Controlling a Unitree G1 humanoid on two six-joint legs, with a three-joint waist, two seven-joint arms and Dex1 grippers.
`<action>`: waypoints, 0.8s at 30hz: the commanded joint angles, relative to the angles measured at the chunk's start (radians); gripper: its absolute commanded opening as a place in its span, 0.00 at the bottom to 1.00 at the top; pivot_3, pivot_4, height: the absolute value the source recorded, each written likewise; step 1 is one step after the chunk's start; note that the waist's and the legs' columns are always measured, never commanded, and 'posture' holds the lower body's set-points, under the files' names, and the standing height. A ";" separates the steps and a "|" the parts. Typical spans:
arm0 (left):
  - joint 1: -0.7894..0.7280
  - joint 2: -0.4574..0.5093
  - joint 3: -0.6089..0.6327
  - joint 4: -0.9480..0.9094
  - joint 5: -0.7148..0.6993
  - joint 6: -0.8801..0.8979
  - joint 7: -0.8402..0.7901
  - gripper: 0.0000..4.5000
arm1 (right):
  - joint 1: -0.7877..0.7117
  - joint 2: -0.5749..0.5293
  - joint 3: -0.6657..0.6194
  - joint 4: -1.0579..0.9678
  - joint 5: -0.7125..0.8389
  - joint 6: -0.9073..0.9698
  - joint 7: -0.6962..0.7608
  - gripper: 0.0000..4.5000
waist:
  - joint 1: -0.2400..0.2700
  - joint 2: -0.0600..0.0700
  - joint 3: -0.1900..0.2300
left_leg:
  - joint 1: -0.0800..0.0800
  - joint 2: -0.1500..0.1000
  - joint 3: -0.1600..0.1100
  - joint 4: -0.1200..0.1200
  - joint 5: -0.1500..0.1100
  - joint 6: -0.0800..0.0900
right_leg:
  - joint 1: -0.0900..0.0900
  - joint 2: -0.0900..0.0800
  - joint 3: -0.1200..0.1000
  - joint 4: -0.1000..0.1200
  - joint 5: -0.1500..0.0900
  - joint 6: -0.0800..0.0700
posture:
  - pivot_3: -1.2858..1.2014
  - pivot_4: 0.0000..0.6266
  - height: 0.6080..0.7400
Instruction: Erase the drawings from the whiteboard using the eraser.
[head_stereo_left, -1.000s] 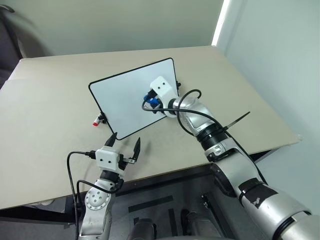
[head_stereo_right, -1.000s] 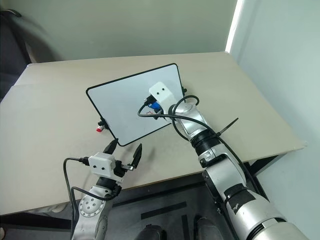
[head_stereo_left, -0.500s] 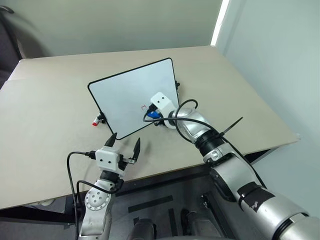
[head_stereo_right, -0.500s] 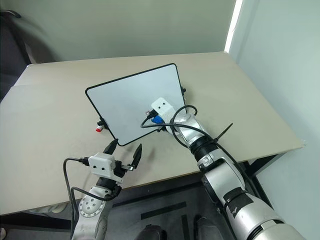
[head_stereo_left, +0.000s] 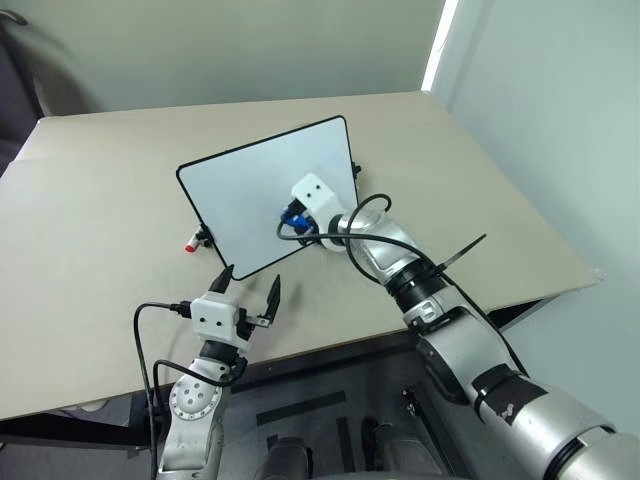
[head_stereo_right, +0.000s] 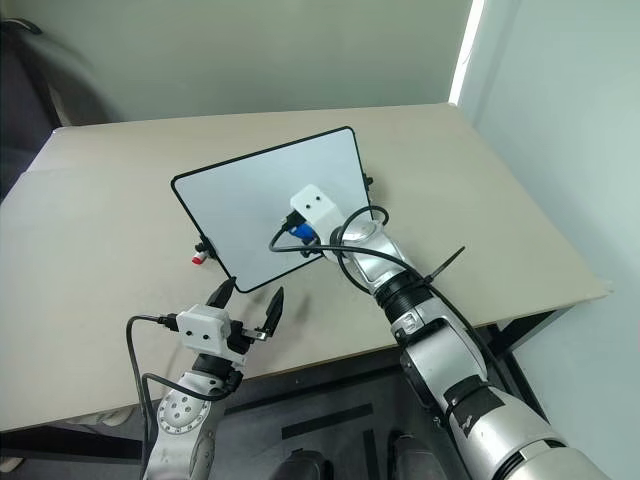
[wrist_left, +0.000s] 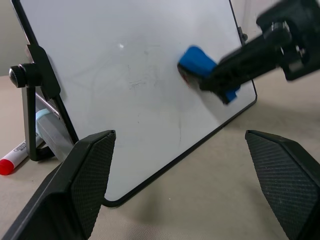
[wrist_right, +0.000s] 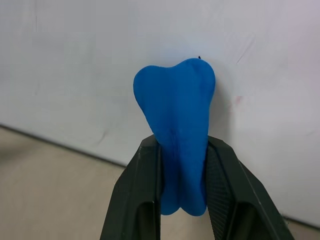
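Note:
The whiteboard (head_stereo_left: 245, 190) stands tilted on a stand in the middle of the tan table. My right gripper (head_stereo_left: 296, 222) is shut on the blue eraser (wrist_right: 177, 125), whose tip presses against the board's lower right area. Of the drawings, a faint pink-red trace (wrist_right: 238, 100) shows on the board just beside the eraser; the rest lies under the eraser. My left gripper (head_stereo_left: 252, 277) hangs open and empty in front of the board's lower corner, apart from it, near the table's front edge.
A red-capped marker (head_stereo_left: 191, 244) lies on the table (head_stereo_left: 100, 200) by the board's left side, next to a black stand clamp (wrist_left: 30, 75). The table's right edge runs near a white wall (head_stereo_left: 540, 100).
My right gripper carried the eraser down the board and then left, onto the small red scribble that showed beside it half a second ago. The left gripper has not moved.

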 joint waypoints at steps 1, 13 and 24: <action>-0.004 0.005 0.011 -0.041 -0.003 -0.009 0.004 1.00 | -0.009 0.006 0.006 0.002 -0.010 -0.005 0.004 0.25 | 0.000 0.000 0.000 | 0.000 0.000 0.000 0.000 0.000 0.000 | 0.000 0.000 0.000 0.000 0.000 0.000 | 0.52 0.24 1.00; -0.015 0.004 0.015 -0.035 -0.001 -0.007 0.007 1.00 | -0.102 -0.012 -0.073 -0.017 0.022 -0.025 -0.014 0.25 | 0.000 0.000 0.000 | -0.001 0.000 0.000 0.000 -0.001 0.001 | 0.000 0.000 0.000 0.000 0.001 0.000 | 0.52 0.24 1.00; -0.006 -0.005 0.012 -0.045 0.004 -0.013 0.016 1.00 | -0.037 0.028 -0.006 -0.002 -0.010 -0.019 0.007 0.25 | 0.000 0.000 0.000 | 0.000 0.000 0.000 0.000 0.002 0.003 | 0.000 0.000 -0.001 0.000 0.001 -0.001 | 0.52 0.24 1.00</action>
